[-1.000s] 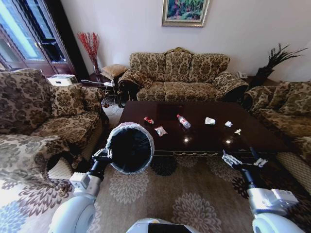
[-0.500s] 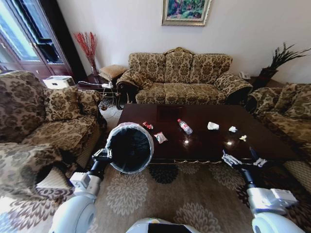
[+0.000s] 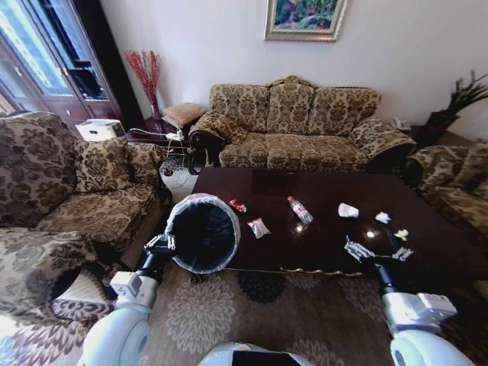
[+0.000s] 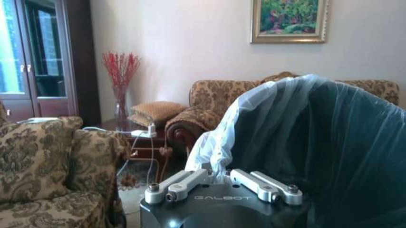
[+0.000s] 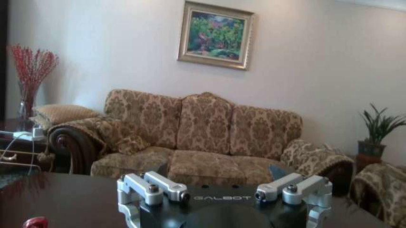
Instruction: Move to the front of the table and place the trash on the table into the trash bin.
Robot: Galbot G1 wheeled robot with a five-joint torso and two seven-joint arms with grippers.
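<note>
L gripper [image 3: 162,245] is clamped on the rim of the small round trash bin with thin greyish bag liner [image 3: 203,232], held tilted at the front-left corner of the big dark glossy wood table [image 3: 320,248]. R gripper [image 3: 375,249] hovers w/ fingers spread over the table's right front. Trash is strewn across the top: yellowish scrap [image 3: 401,234] and white paper wads [image 3: 382,217] sit just beyond the R gripper, so R arm is nearer. Clear bottle w/ red cap [image 3: 300,210] lies mid-table, long axis diagonal; red-white wrappers [image 3: 258,226] lie beside the bin.
</note>
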